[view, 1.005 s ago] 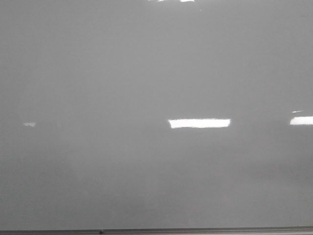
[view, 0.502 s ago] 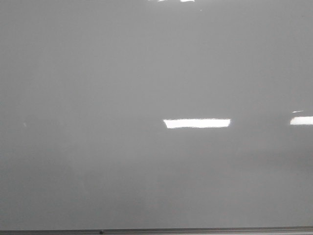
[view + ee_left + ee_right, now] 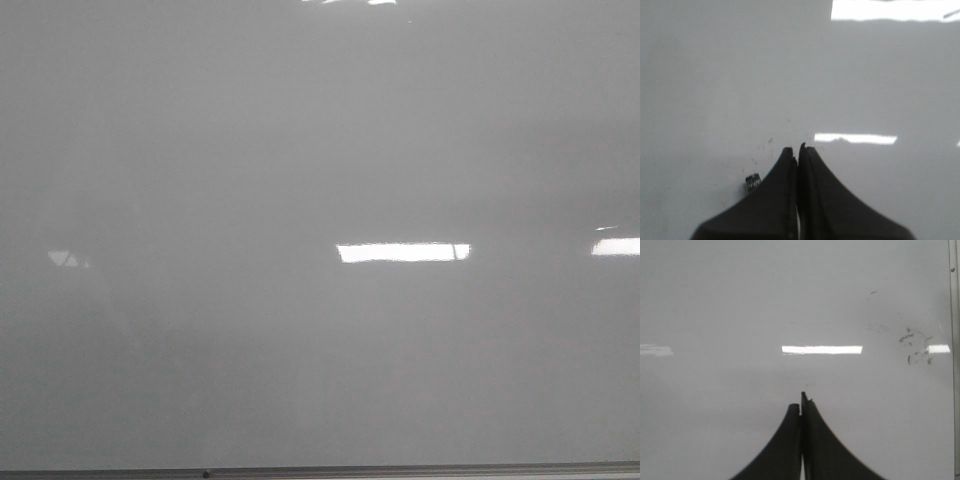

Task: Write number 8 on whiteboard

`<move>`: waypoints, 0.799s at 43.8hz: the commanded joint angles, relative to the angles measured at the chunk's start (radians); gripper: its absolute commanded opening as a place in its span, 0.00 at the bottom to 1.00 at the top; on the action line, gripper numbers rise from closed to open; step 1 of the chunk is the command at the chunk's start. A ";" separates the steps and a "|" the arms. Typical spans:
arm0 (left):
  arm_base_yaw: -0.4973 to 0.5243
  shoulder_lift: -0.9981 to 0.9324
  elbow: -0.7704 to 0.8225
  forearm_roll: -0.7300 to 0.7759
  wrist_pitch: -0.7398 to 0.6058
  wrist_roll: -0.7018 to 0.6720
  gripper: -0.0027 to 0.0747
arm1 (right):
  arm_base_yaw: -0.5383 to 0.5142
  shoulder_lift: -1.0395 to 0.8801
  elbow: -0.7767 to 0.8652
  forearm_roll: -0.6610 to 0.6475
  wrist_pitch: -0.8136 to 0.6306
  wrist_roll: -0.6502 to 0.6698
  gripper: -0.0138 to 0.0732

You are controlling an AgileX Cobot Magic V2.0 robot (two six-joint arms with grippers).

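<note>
The whiteboard (image 3: 320, 150) fills the front view, glossy pale grey, with bright light reflections on it. No number 8 shows in any view. Neither gripper appears in the front view. In the left wrist view my left gripper (image 3: 798, 148) hovers over the whiteboard (image 3: 715, 75), its black fingers pressed together with nothing between them. My right gripper (image 3: 801, 402) is likewise shut and holds nothing, over the whiteboard (image 3: 740, 300).
The board's thin dark frame edge (image 3: 320, 472) runs along the bottom of the front view, and another edge (image 3: 954, 340) shows in the right wrist view. Black marker smudges (image 3: 915, 345) lie near that edge. A small metallic bit (image 3: 752, 181) sits beside the left fingers.
The light reflections on the board shifted slightly. The small reflection at the left faded and came back, with a faint darker shadow now above it.
</note>
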 commanded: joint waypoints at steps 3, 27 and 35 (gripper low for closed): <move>-0.007 0.113 -0.048 -0.002 -0.052 -0.009 0.01 | 0.003 0.082 -0.036 0.000 -0.059 -0.005 0.09; -0.007 0.137 -0.048 -0.002 -0.057 -0.009 0.83 | 0.003 0.084 -0.030 0.000 -0.043 -0.005 0.73; -0.007 0.159 -0.046 -0.002 -0.024 -0.009 0.83 | 0.003 0.084 -0.030 0.000 -0.043 -0.005 0.73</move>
